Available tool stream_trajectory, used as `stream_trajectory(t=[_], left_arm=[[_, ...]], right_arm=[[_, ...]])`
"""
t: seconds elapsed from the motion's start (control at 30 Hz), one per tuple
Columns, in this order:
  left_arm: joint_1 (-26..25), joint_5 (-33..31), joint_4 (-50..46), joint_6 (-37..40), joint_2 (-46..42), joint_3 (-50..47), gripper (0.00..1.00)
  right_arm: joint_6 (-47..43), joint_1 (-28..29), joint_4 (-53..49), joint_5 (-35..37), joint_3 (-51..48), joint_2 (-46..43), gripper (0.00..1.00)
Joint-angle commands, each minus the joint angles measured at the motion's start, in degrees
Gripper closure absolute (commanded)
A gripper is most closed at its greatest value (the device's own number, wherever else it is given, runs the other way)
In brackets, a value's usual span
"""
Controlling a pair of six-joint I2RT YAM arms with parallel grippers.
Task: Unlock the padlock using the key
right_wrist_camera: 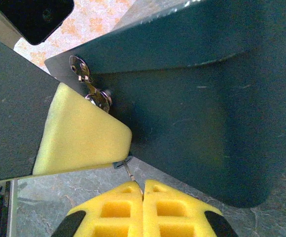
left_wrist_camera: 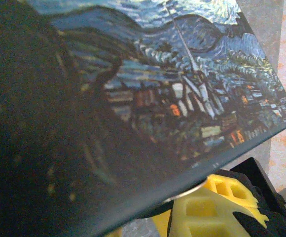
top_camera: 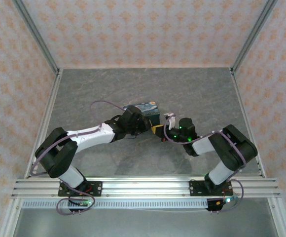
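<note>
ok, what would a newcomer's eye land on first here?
First, the rectangular box printed with a blue-and-yellow starry-night painting: it sits centre-frame in the top view and looms large in the left wrist view. Next, the right hand, whose yellow fingers are shut on a thin silvery metal piece, probably the key. It sits right against the box's dark side, below a small silvery metal fitting.

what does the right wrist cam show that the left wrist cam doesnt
Right wrist: the right tool shut on a thin metal piece, likely the key, plus silvery metal hardware on the plain teal side of the box. Left wrist: the box's starry-night painting, seen from very close. Both: the box, with yellow gripper fingers right by its edge.
</note>
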Motion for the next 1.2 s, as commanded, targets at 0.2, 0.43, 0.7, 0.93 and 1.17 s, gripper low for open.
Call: stream_trajectory(t=[0.2,0.43,0.7,0.93,1.17], left_arm=[[-2.4,8.32,3.68,-0.48,0.93,1.53,0.75],[-2.41,8.91,4.37,-1.09,0.9,1.55,0.75],[-2.41,8.87,3.23,-0.62,0.6,1.72,0.75],[-2.01,7.55,4.41,-0.55,1.05,0.86,0.75],[-1.61,7.77,7.48,-0.96,4.29,0.85,0.73]], right_arm=[[3.75,-0.01,9.9,0.28,6.07,1.33,1.0],[4.05,-0.01,10.04,0.19,6.6,1.47,1.0],[3.06,0.04,8.58,0.51,6.78,0.53,1.0],[3.62,0.23,4.0,2.89,5.84,-1.28,1.0],[5.75,0.96,-4.51,4.37,4.87,-2.2,1.0]])
